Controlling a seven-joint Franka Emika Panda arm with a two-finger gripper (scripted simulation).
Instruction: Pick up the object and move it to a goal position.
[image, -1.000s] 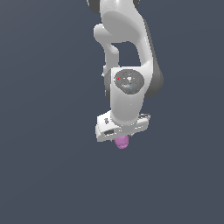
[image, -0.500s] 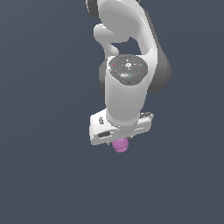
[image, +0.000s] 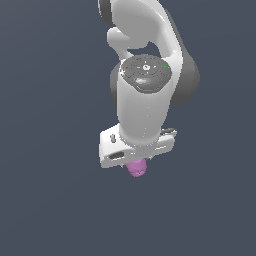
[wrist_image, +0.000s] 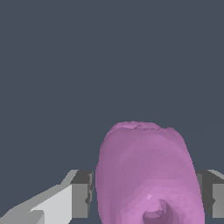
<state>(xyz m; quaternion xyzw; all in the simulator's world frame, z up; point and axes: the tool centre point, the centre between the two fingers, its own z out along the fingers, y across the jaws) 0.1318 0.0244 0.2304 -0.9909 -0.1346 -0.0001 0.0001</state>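
The object (image: 137, 168) is a small pink-purple lumpy thing peeking out under the white hand of my arm in the exterior view. In the wrist view the object (wrist_image: 148, 175) fills the space between the two fingers (wrist_image: 81, 194), whose dark pads press against its sides. My gripper (image: 136, 164) is shut on it, and the wide white arm hides the fingers in the exterior view. The object hangs free above the dark grey ground.
A plain dark grey surface (image: 45, 200) lies all around, with no other objects in sight. The arm's upper links (image: 145, 35) rise to the top edge of the exterior view.
The arm has come closer to the exterior camera, carrying the object with it; the wrist looks larger and the object sits slightly lower in the picture. The grip is unchanged.
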